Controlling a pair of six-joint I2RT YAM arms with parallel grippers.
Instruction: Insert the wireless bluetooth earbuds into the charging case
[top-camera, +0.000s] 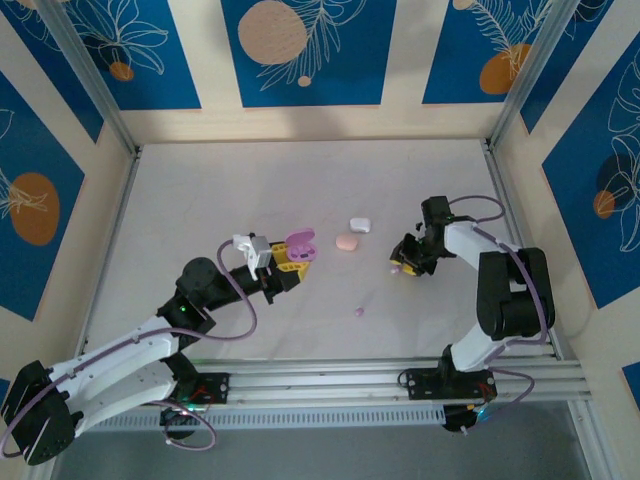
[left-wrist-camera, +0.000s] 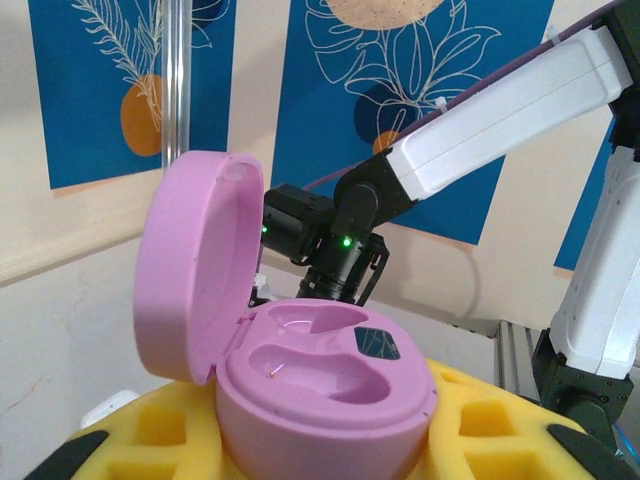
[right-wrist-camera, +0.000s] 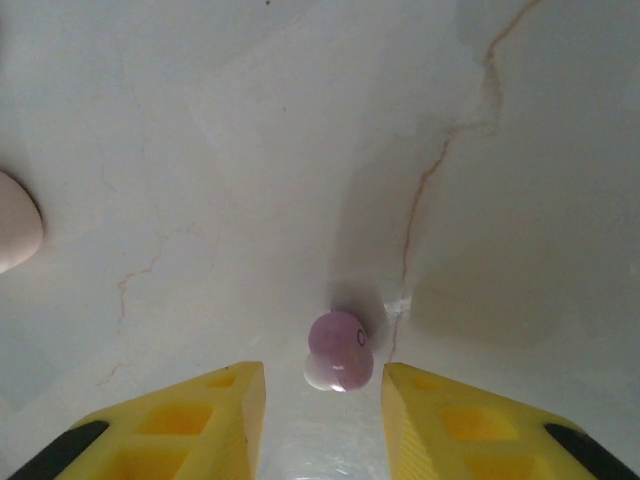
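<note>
Right wrist: right gripper (right-wrist-camera: 322, 385) is straddling, open, a light slippery earbud (right-wrist-camera: 338, 348), best pinched across its bulb; left gripper (left-wrist-camera: 320, 445) is clamping the charging case (left-wrist-camera: 300, 370).

bright even light, soft shadows

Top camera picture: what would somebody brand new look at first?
Probably the open pink charging case, lid up like a clam, gripped by the left gripper near the middle of the table; in the left wrist view its two pockets look empty. Next comes the right gripper, open, with a tiny pinkish earbud lying just ahead of its yellow fingers. A lone purple earbud sits nearer the arms.
</note>
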